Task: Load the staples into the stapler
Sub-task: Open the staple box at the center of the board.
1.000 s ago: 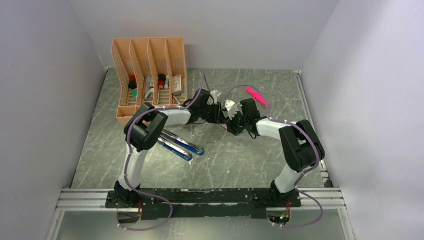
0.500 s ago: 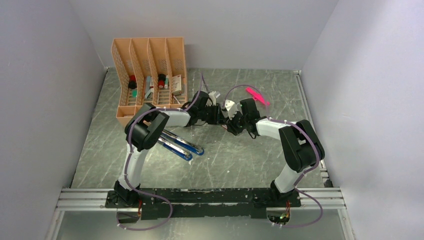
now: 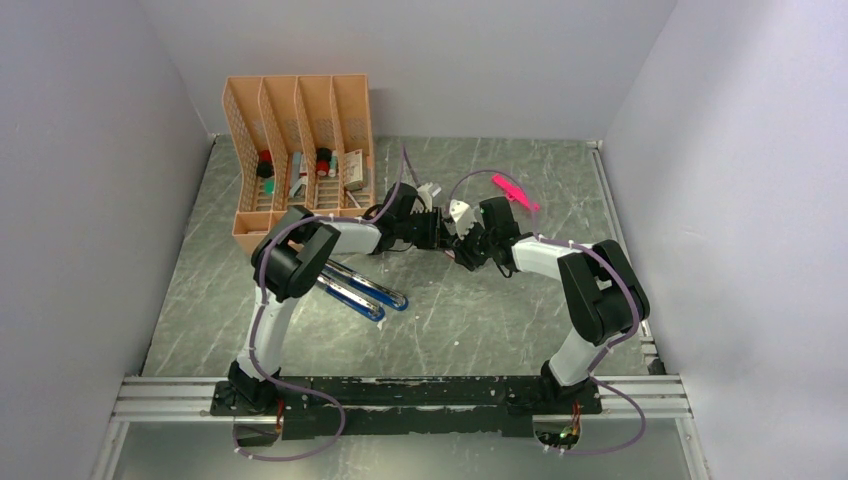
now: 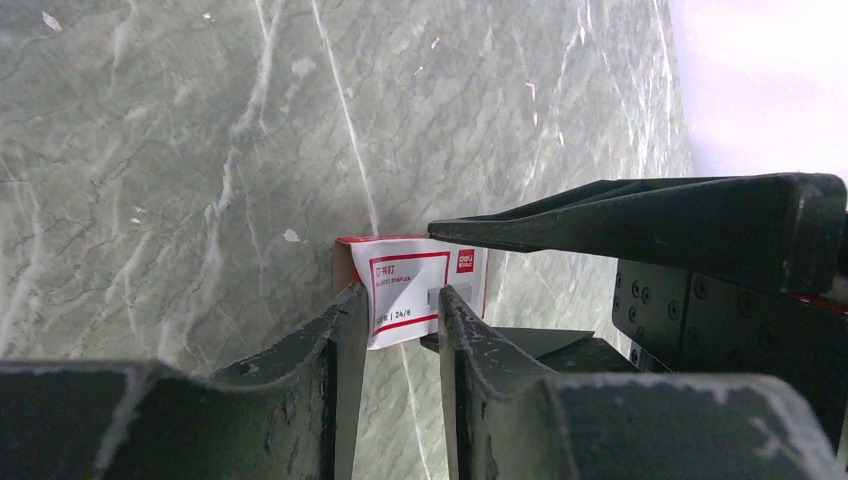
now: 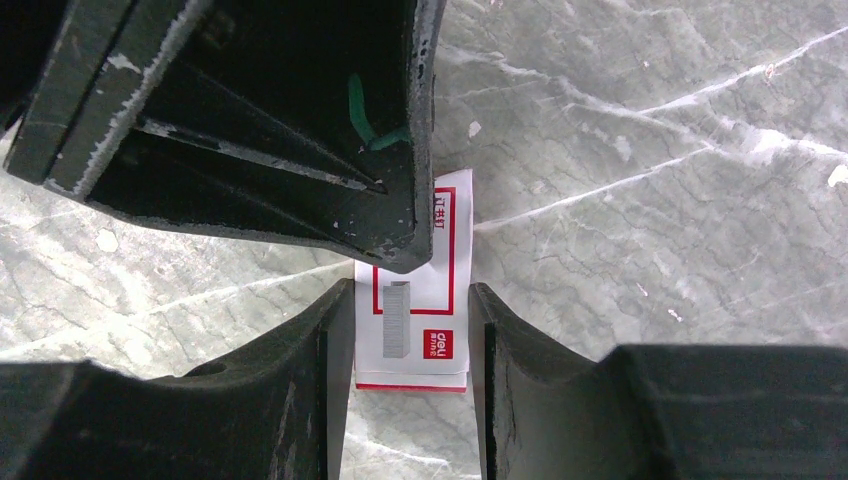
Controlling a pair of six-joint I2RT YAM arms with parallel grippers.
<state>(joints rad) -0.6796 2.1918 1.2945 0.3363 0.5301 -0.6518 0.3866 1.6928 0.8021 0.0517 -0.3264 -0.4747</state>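
Your left arm (image 3: pixel 335 232) has barely shifted, and your left gripper (image 4: pixel 402 292) stands narrowly parted over the staple box (image 5: pixel 445 300), hold unclear, while your right gripper (image 5: pixel 410 292) pinches its sides.

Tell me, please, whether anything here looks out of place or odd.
Nothing looks spilled or damaged. Oddest: the left hand and right hand are both at the same staple box, crowding each other. The stapler lies swung open; a pink stick lies alone far back.
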